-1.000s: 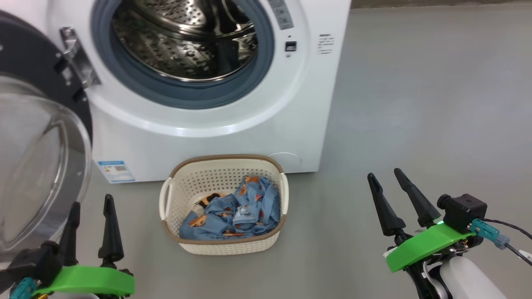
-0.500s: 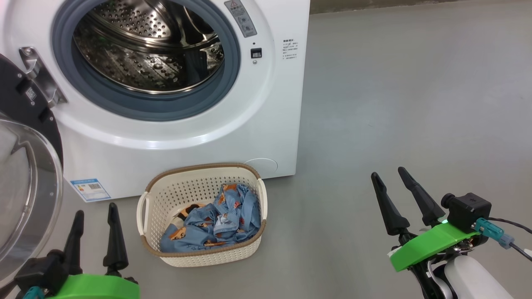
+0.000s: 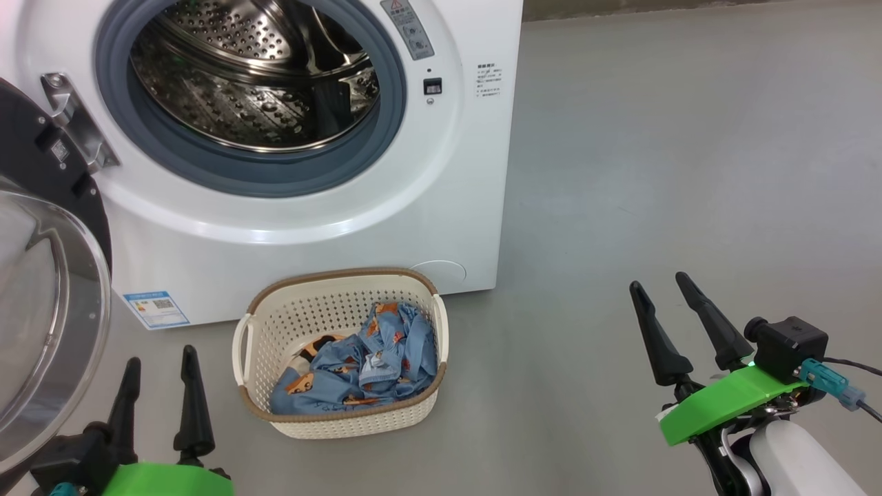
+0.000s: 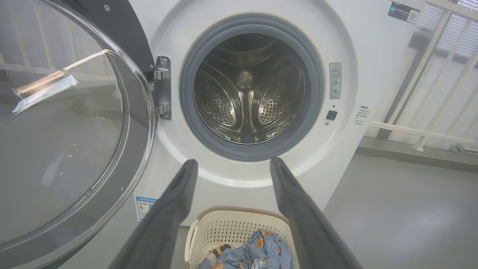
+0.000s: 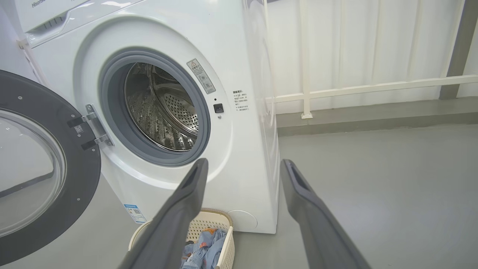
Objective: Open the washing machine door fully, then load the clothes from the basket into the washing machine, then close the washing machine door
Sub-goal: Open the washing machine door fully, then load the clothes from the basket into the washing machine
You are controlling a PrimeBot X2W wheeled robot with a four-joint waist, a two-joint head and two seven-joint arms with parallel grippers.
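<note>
Left gripper (image 3: 159, 358) and right gripper (image 3: 658, 282) stand wide open, empty; reaching for the clothes (image 3: 365, 365), the left risks striking the washing machine door (image 3: 48, 310) just beside it.

The washing machine (image 3: 310, 227) stands ahead of you, to the left, with its door (image 3: 41, 324) swung out on the left side. The basket (image 3: 324, 310) sits on the floor (image 3: 654, 172) just before the machine, the clothes (image 3: 365, 365) inside it. Your left gripper (image 3: 160, 356) is left of the basket, near the door; your right gripper (image 3: 659, 281) is well off to its right.
</note>
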